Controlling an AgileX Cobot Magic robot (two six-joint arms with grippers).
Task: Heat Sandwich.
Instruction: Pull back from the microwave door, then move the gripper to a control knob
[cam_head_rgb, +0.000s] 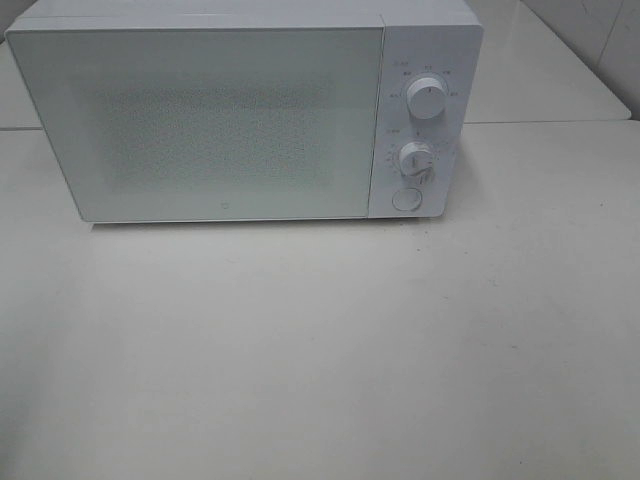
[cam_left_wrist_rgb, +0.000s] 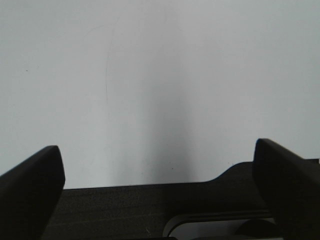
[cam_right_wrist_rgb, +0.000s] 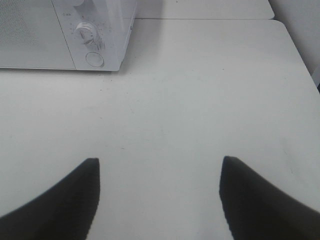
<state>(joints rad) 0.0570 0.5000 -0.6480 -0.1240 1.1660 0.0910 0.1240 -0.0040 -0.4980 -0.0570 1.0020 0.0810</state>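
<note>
At the back of the surface the microwave stands with its door shut. No sandwich shows in any view; whether it lies behind the frosted door or out of frame I cannot tell. Neither arm appears in the high view. The left tool is wide and empty over bare surface. The right tool is fairly wide and also empty, facing the control panel from well away.

The step in hand is probably at that panel: the round button, which looks like the door release. The right tool is better placed for it. Narrow its jaws first so that one fingertip meets the button squarely. Push straight in so the microwave does not slide back, and stay clear of the lower knob just above. Keep the left tool out of the door's likely swing.
</note>
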